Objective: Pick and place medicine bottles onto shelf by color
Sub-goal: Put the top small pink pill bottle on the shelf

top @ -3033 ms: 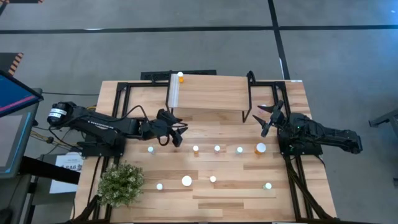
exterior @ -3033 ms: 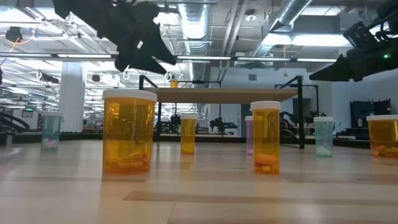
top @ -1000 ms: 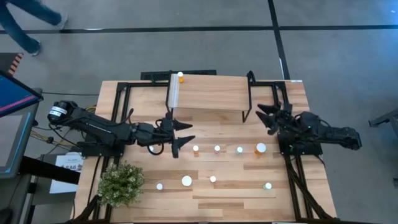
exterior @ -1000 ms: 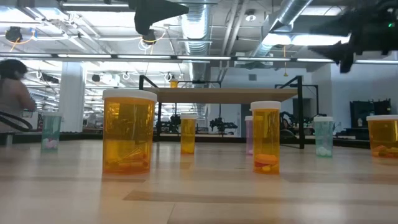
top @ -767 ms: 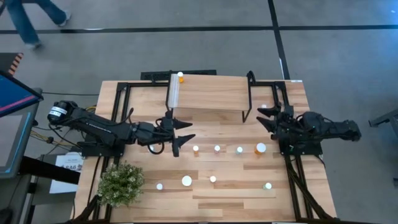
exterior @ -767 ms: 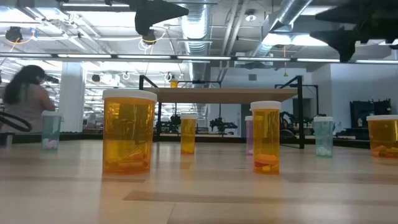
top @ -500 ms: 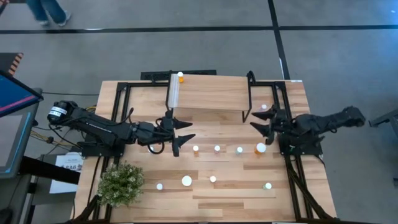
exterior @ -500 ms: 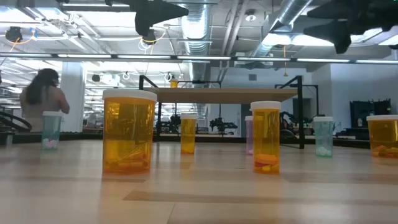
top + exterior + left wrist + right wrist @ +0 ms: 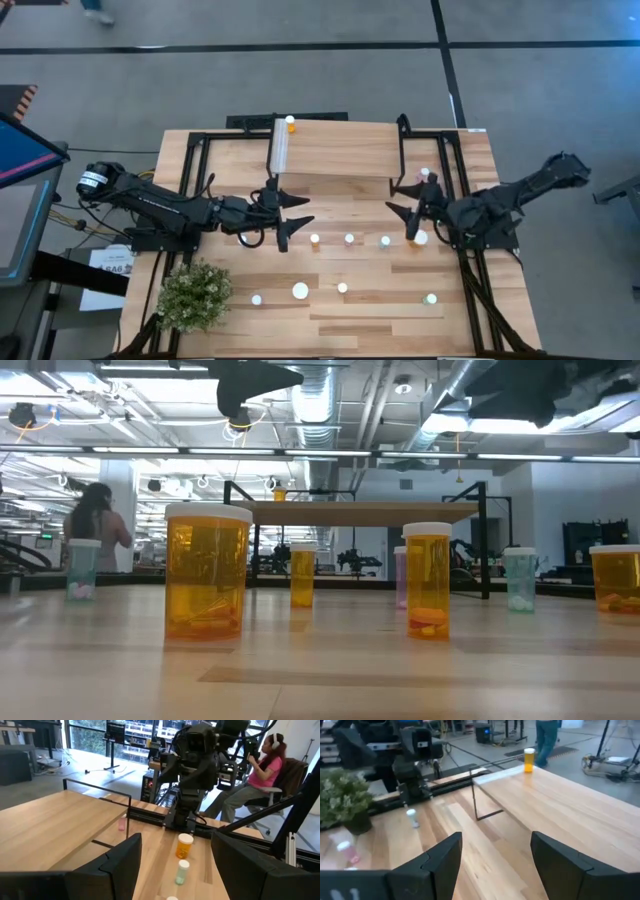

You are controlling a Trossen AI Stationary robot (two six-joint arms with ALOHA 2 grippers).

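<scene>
From up here I have both arms over the table (image 9: 470, 310) with nothing in hand. My right gripper (image 9: 404, 212) hangs just off the shelf's (image 9: 335, 150) right-hand legs, fingers spread wide and empty, right beside the big orange bottle (image 9: 419, 238) at the right end of the middle row. That bottle is my pick, I judge. A pink bottle (image 9: 424, 176) stands nearer the table's far right edge, beside the shelf leg. My left gripper (image 9: 290, 214) waits near the shelf's front left corner, fingers also wide, holding nothing.

One orange bottle (image 9: 290, 124) already stands at the shelf's far left corner, so I reckon orange belongs on that side. The rest are still on the table: three small ones (image 9: 349, 238) in the middle row, and more toward the near edge, including the large white-capped one (image 9: 300, 290) and a green one (image 9: 430, 298) by the near right corner.

To do this grab well, I'd bring the right gripper back over the big orange bottle, square the fingers either side of its body, and come down straight (the cap is wider than it looks from above, so I'd grip below it). The shelf leg and the pink bottle sit close by; I'd keep the wrist clear of both while lowering, then lift fully above the plank edge before crossing.
</scene>
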